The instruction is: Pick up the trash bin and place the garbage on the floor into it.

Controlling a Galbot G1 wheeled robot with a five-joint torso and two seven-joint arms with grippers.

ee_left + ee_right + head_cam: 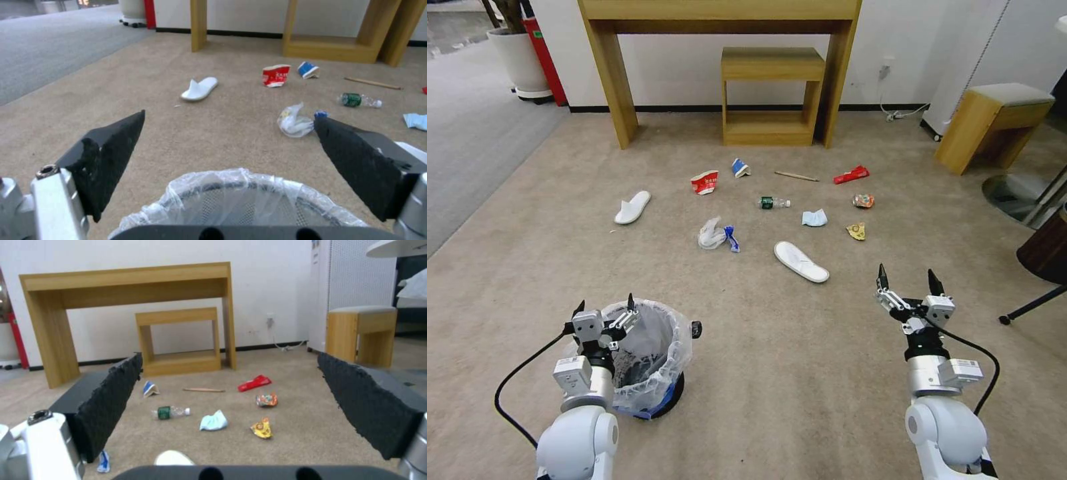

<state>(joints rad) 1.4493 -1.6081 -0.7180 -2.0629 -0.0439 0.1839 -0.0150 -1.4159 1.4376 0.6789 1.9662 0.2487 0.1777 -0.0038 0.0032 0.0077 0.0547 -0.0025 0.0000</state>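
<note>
Trash bin point(650, 363) stands on the beige floor point(800, 387), not yet lifted. The left pincer point(606, 311) hovers right over its near rim with its jaws spread apart, one finger at the crinkly bag edge, clamped on nothing; the left wrist view looks down on that puffed liner point(231, 195) just below the open jaws. By my reading the first step, getting hold of the bin, is only at the approach.

None of the garbage looks collected. Ahead of the left pincer lie a white slipper point(632, 207), a crumpled plastic bag point(715, 235) and a crushed red cup point(705, 182). The right pincer point(907, 280) hangs well apart from the bin, jaws wide and holding nothing. A second slipper point(801, 261) lies just ahead of it and to its left. Farther out from it sit a green-label bottle point(171, 412), a blue mask point(213, 421), a blue cup point(150, 388), a wooden stick point(203, 390), a red wrapper point(254, 383), a crushed can point(267, 400) and a yellow scrap point(261, 428).

So nearly all is left: grip and raise the bin, then gather every piece scattered beyond both pincers.
</note>
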